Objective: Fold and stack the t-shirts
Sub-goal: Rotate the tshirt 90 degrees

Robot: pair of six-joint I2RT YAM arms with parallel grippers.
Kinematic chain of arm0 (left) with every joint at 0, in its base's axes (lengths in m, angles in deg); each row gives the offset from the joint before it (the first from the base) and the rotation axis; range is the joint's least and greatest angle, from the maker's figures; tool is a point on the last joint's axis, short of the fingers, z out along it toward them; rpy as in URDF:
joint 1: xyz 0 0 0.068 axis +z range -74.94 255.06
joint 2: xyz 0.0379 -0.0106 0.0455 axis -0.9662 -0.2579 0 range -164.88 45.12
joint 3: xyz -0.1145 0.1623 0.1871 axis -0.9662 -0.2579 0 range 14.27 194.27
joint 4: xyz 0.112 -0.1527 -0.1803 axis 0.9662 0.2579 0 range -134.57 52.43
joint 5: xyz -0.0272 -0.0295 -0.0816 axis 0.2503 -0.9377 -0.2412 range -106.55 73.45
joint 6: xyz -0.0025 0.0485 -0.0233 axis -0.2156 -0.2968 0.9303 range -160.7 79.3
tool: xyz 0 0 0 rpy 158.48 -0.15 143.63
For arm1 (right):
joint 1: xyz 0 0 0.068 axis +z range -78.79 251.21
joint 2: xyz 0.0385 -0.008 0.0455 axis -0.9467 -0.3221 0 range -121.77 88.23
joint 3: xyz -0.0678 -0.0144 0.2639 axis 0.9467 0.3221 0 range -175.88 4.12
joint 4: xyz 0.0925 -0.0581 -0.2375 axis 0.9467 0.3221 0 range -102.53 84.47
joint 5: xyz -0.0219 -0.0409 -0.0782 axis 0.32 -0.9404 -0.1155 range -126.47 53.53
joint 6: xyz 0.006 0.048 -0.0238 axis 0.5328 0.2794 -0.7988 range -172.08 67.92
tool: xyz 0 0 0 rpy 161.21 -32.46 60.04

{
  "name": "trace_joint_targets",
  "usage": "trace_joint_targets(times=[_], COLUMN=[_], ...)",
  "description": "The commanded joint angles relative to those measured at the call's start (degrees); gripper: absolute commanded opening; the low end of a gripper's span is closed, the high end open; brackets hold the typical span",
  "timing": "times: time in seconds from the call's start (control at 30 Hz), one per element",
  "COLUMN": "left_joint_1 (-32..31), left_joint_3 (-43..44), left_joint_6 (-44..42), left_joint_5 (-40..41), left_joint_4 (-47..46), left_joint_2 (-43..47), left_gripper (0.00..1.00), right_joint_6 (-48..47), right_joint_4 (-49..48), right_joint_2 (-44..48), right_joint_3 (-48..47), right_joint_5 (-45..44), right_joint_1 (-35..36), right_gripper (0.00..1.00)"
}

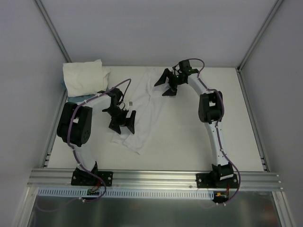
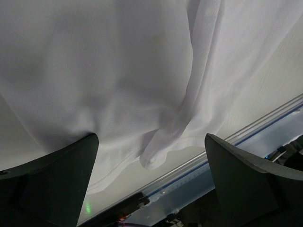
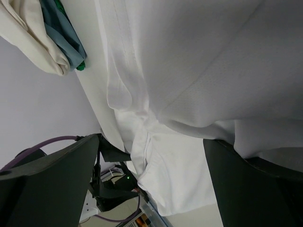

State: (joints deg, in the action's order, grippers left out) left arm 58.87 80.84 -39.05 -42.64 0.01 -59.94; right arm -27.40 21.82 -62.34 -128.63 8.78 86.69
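loose t-shirt (image 1: 144,113): lies unfolded and crumpled in a long diagonal strip across the middle of the tabletop (image 1: 184,142), running from the far centre toward the near left.
folded stack (image 1: 84,76): white cloth piled at the far left corner, with a teal item (image 1: 78,98) peeking out beneath it.
left gripper (image 1: 123,124): over the near end of the strip, jaws spread wide, nothing pinched; one finger (image 2: 57,179) sits at the cloth's edge.
right gripper (image 1: 166,85): over the far end of the strip, jaws equally wide, nothing held.
handling: thin, light, limp cloth; it will likely sag, bunch and drag on the tabletop rather than keep a shape.
where to grip: probably best at the hem or a seam, pinching a corner at each end so the shirt can be pulled flat; a mid-panel pinch would likely only gather a wrinkle.
step in hand: probably spreading the shirt out before the first fold.
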Motion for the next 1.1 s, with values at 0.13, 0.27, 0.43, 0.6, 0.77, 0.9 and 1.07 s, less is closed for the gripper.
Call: trace_joint_targets(times=[0.13, 0.27, 0.43, 0.6, 0.77, 0.9, 1.07], left_joint_1=[-1.3, -4.9, -12.4, -17.3, -18.9, -19.0, -18.2], left_joint_3=[-6.0, -4.7, -1.3, 0.8, 3.0, 5.9, 7.8], left_joint_6=[7.5, 9.3, 11.9, 15.0, 14.9, 12.8, 12.1], left_joint_5=[-8.5, -9.4, -11.1, -13.2, -14.0, -12.1, -7.2], left_joint_4=[-4.4, -4.1, -4.5, -6.0, -5.3, -4.8, -10.7], left_joint_2=[4.9, 5.0, 3.3, 1.2, 0.4, 2.7, 10.7], left_gripper=[0.99, 0.99, 0.99, 0.99, 0.99, 0.99, 0.99], right_joint_6=[4.5, 8.4, 15.6, 20.7, 23.6, 22.3, 9.3], right_joint_4=[-5.7, -12.2, -19.0, -24.8, -29.6, -32.9, -22.9], right_joint_2=[-2.5, -3.4, -6.7, -10.6, -11.1, -4.3, 11.9], right_joint_3=[-4.3, -3.3, -3.9, -8.0, -9.1, -3.8, 4.0], right_joint_5=[-0.5, 1.1, 1.4, 1.2, 1.9, 3.9, 4.1], right_joint_1=[-1.1, -1.2, -1.1, -1.2, -1.4, -1.9, -4.7], right_gripper=[0.99, 1.00, 1.00, 0.99, 0.99, 0.99, 0.99])
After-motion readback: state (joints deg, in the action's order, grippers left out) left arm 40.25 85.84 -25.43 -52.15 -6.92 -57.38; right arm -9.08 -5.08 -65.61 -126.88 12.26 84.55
